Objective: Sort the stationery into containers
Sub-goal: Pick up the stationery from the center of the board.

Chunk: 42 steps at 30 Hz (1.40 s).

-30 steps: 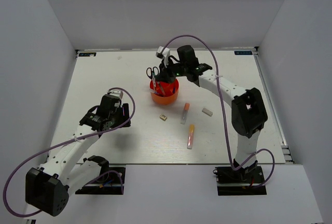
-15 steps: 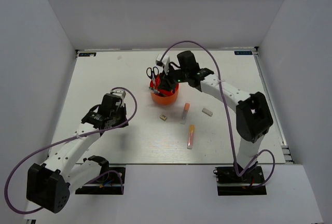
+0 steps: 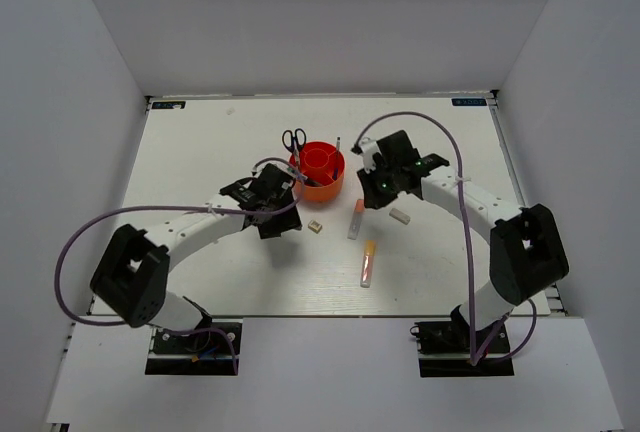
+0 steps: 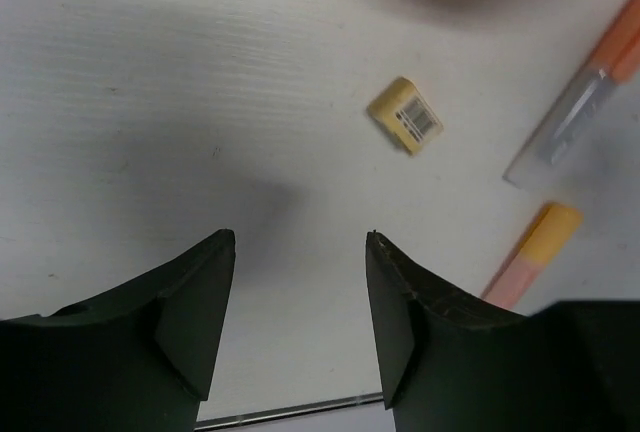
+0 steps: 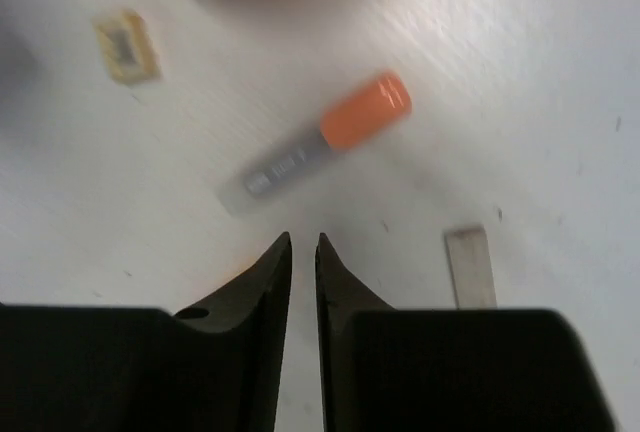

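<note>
- The left pincer (image 4: 298,242) is held low over the counter (image 3: 200,152), its jaws set well apart with nothing between them.
- The right pincer (image 5: 302,242) is seen with its jaws drawn almost together, only a narrow slit being left, and nothing is gripped.
- The orange-red organiser (image 3: 318,190) is placed near the middle of the counter, towards the far side, between the two pincers.
- The black-handled scissors (image 3: 293,139) are stood in the organiser at its left rim, handles up.
- A thin pen (image 3: 338,144) is stood upright at the organiser's right rim; its colour cannot be told.
- The tan block (image 4: 405,115) is left on the counter just in front of the organiser, ahead of the left pincer and apart from it; a barcode label is shown on its top.
- The orange-capped marker (image 5: 320,142) is laid flat just ahead of the right pincer's tips, untouched.
- The second marker (image 3: 368,263) is laid nearer the arm bases, apart from the first.
- The white eraser (image 5: 470,267) is laid to the right of the right pincer, on the counter.
</note>
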### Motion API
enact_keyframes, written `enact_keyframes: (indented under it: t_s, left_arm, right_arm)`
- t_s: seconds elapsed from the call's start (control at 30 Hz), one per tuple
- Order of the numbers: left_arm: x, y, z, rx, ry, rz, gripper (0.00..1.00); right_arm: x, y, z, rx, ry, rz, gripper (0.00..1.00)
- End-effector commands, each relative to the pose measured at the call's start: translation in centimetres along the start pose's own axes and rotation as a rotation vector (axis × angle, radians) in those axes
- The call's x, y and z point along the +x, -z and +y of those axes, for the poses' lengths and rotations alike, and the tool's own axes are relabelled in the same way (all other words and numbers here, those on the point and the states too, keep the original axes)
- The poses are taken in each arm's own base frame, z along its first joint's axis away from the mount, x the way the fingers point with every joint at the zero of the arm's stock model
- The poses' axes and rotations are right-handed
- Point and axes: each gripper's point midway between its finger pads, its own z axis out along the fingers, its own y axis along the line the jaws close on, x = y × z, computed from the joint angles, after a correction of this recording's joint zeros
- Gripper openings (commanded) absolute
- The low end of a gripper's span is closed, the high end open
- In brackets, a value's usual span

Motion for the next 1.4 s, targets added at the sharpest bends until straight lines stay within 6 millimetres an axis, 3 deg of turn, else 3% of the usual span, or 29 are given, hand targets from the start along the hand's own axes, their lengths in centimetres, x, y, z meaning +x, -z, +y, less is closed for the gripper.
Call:
enact_keyframes:
  t_s: [0.0,0.2,0.27,0.4,0.63,0.83,1.1,1.37]
  left_arm:
    - [-1.0,-1.3,-1.4,-0.037,0.288,-0.018,0.65]
    - [-2.6,-3.6,-3.8,-0.042,0.399,-0.06,0.65]
    - [-2.2,-4.7,-4.1,-0.06,0.404,-0.047,0.65]
    - [-3.0,-5.4,-5.7,-0.048,0.412,-0.058,0.65]
    - [-2.1,-7.6,-5.2,-0.12,0.431,-0.037,0.64]
    - [-1.0,-8.0,-5.1,-0.161,0.424,-0.005,0.63]
    - [0.8,-8.5,-4.9,-0.249,0.356,0.05,0.47]
    - [2.6,-7.4,-3.4,-0.308,0.302,0.087,0.2]
  right_arm:
    - [3.6,2.0,-2.2,0.106,-0.121,0.076,0.17]
    - [6.0,2.6,-5.4,0.167,-0.213,0.111,0.25]
    - [6.4,2.8,-6.0,0.163,-0.245,0.106,0.31]
    - [6.8,2.9,-6.2,0.131,-0.281,0.101,0.36]
    - [6.6,3.4,-6.4,0.094,-0.318,0.073,0.36]
    - [6.2,3.9,-6.8,0.09,-0.341,0.044,0.36]
    - [5.8,4.8,-7.0,0.084,-0.374,0.01,0.36]
    - [5.8,5.4,-7.1,0.067,-0.4,-0.01,0.36]
